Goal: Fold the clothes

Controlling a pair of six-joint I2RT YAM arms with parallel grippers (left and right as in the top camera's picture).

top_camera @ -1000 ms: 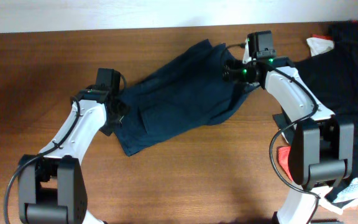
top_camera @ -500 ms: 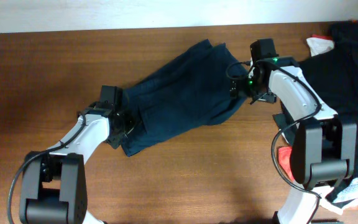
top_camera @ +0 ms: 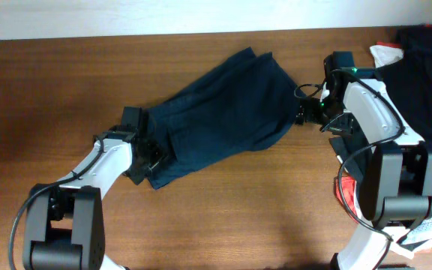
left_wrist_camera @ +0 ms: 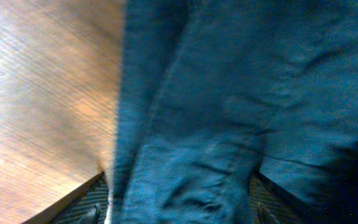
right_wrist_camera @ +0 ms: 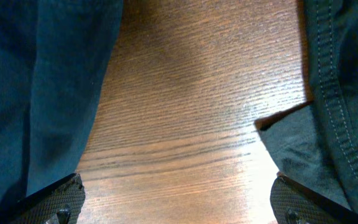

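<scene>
From overhead, the navy shorts [top_camera: 220, 116] lie flat and slantwise across the middle of the wooden tabletop [top_camera: 51, 97], one end toward the far edge and the other toward the near left. The left pincer [top_camera: 147, 159] sits at that near-left end, and the right pincer [top_camera: 307, 116] is just beside the shorts' right edge. The black clothes [top_camera: 426, 75] are heaped at the far right corner, with a white cloth [top_camera: 385, 54] against them. The left wrist view shows what the overhead view cannot: the left fingers [left_wrist_camera: 89, 208] are spread, with rumpled navy cloth filling the gap between them. In the right wrist view, the right fingers [right_wrist_camera: 58, 200] stand wide apart over bare wood, with navy cloth at both sides and nothing pinched.
</scene>
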